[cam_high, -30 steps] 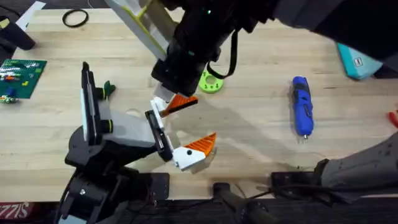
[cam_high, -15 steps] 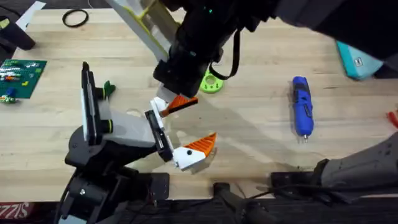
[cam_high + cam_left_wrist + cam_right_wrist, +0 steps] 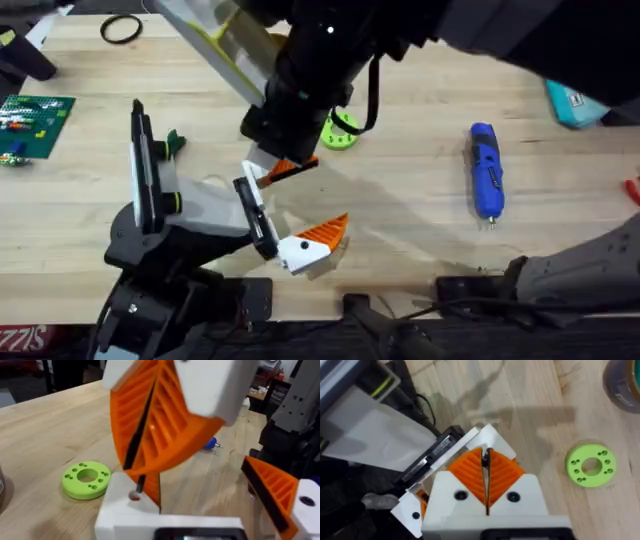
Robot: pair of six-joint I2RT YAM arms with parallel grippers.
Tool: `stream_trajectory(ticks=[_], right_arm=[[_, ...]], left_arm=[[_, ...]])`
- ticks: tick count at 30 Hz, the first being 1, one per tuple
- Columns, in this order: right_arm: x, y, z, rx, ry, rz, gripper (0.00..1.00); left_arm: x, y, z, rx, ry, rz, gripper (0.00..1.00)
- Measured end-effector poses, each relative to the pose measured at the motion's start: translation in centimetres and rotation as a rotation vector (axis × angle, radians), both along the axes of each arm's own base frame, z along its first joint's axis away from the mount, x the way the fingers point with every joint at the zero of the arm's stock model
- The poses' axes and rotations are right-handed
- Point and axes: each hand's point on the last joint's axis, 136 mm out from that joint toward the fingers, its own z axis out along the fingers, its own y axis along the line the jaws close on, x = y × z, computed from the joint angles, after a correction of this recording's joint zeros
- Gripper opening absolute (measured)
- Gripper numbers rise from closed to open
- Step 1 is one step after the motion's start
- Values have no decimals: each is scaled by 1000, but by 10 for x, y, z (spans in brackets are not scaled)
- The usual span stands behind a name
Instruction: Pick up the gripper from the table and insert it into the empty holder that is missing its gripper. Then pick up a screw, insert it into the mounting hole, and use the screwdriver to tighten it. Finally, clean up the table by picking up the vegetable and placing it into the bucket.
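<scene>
The holder (image 3: pixel 205 210) is the white-and-grey hand on my left arm, with a black slotted rail (image 3: pixel 255 215) and both orange-tipped fingers (image 3: pixel 322 234) mounted. My right gripper (image 3: pixel 486 480) reaches across from above and is shut on the screw, at the hole in one finger. That finger's white block (image 3: pixel 129 507) rests at the rail's free end, its orange wedge free of the right pads (image 3: pixel 150 425). The left gripper (image 3: pixel 312 200) stands open, its mounted fingers (image 3: pixel 272 490) well apart. The blue screwdriver (image 3: pixel 485 170) lies on the table (image 3: pixel 400 220) at the right. Vegetable and bucket are out of view.
A lime-green disc with holes (image 3: pixel 338 132) lies just behind the right arm. A teal box (image 3: pixel 575 100) is at the far right, a green circuit board (image 3: pixel 30 120) and a black ring (image 3: pixel 120 30) at the far left. A small green object (image 3: pixel 175 142) sits beside the holder.
The right arm has edged slightly left with the screw still held at the mounting hole. The left arm and the screwdriver have not moved.
</scene>
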Motion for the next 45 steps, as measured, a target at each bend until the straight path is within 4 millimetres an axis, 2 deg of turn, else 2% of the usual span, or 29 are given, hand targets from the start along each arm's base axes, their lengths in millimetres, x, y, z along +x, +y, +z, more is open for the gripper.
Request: stream_trajectory(ticks=[45], right_arm=[[2, 0, 0, -4, -8, -4, 6]], left_arm=[[0, 0, 0, 0, 0, 0, 988]])
